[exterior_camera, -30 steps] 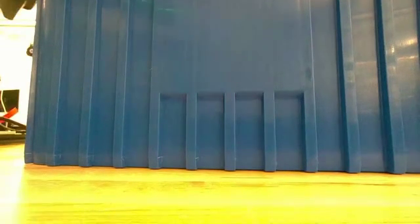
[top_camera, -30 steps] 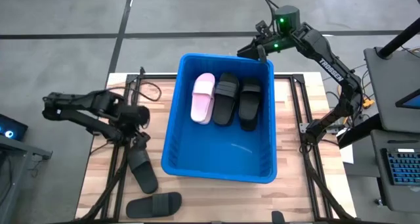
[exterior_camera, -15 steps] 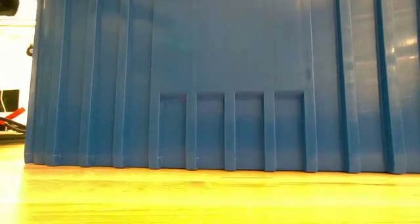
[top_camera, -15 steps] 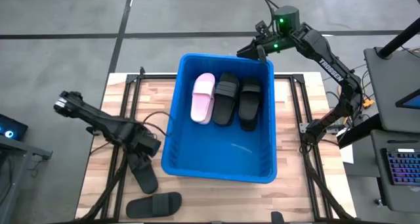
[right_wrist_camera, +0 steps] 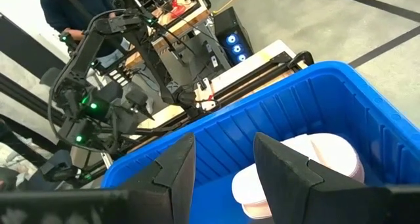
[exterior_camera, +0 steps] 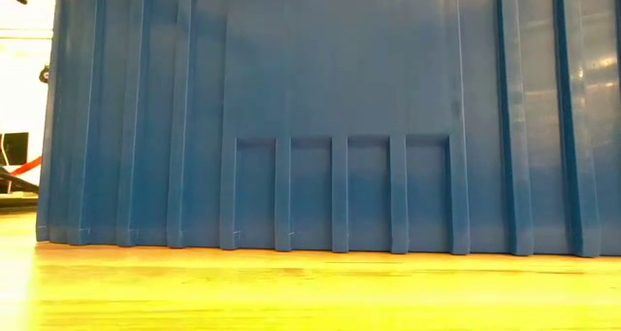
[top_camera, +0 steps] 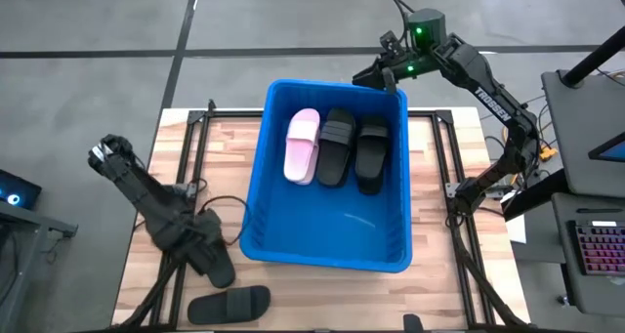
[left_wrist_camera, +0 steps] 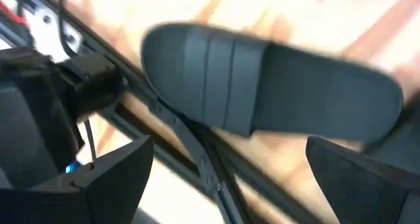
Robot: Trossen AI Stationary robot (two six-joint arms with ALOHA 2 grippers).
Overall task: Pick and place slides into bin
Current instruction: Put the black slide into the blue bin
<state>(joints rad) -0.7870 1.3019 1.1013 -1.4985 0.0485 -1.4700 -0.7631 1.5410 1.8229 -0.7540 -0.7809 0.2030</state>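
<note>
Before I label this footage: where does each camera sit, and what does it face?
High: overhead, straight down on bin, both arms.
Low: table height, facing the bin wall; no arm.
Left wrist: over a black slide, open left gripper.
Right wrist: above the bin, open right gripper.
All share the bin, except left wrist.

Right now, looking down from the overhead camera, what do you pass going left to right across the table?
Left end effector over a matte black ribbed slide → bright-blue plastic bin's near-left rim → pale pink slide → black slide → another black slide → right end effector at the bin's far corner.
</note>
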